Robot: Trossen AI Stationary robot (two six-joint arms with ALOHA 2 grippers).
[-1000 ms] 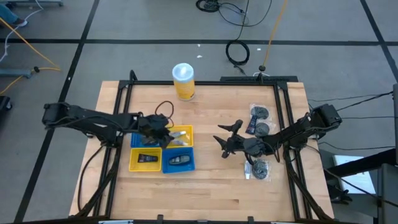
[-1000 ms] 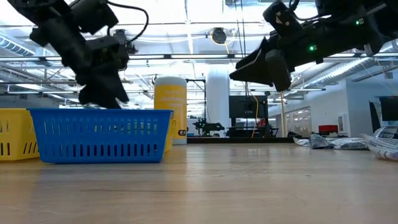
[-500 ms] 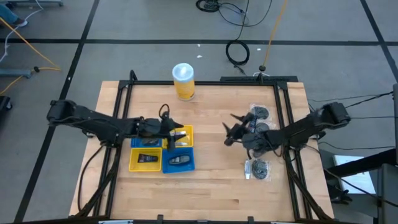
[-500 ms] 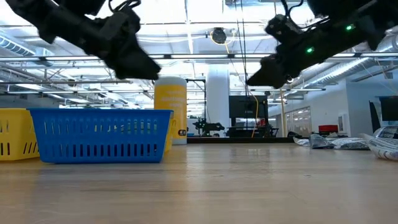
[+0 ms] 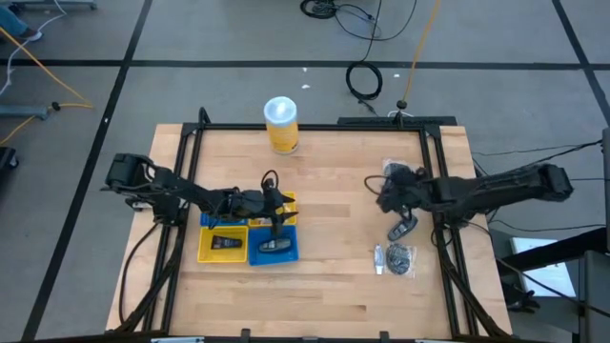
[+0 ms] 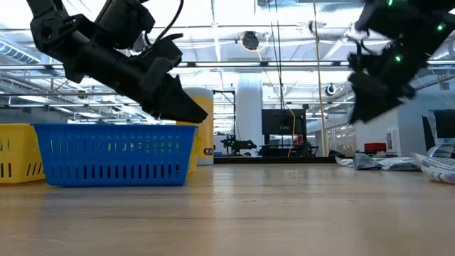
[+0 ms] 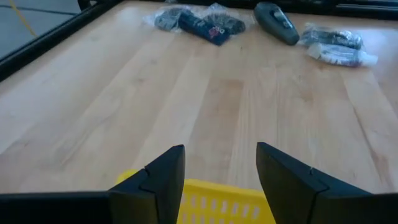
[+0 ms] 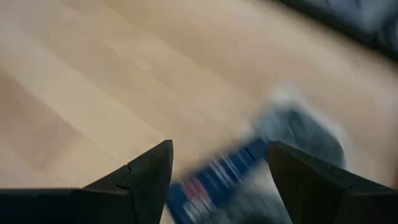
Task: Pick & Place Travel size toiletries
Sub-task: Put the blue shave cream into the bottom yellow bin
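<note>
Several travel size toiletries lie at the table's right: a dark oblong piece (image 5: 401, 229), a wrapped pair (image 5: 394, 258) and round wrapped pieces (image 5: 398, 171) under my right arm. My right gripper (image 5: 383, 193) is open just above that far group; the right wrist view shows a blue-labelled piece (image 8: 214, 180) and a grey round one (image 8: 298, 134) between and beyond its fingers, blurred. My left gripper (image 5: 279, 211) is open and empty above the far yellow tray (image 7: 205, 202). Dark pieces lie in the near yellow tray (image 5: 226, 243) and the near blue tray (image 5: 274, 247).
A tall yellow canister (image 5: 282, 124) with a white lid stands at the table's far edge, behind the square block of trays. Bare wood lies between the trays and the toiletries (image 7: 211, 18). Black frame rails (image 5: 438, 162) run along the table's sides.
My left gripper has gone toward the table's right edge, tipping from pointing down to slanting forward. My right gripper has gone toward the table's right edge to the far group of toiletries and tipped downward.
</note>
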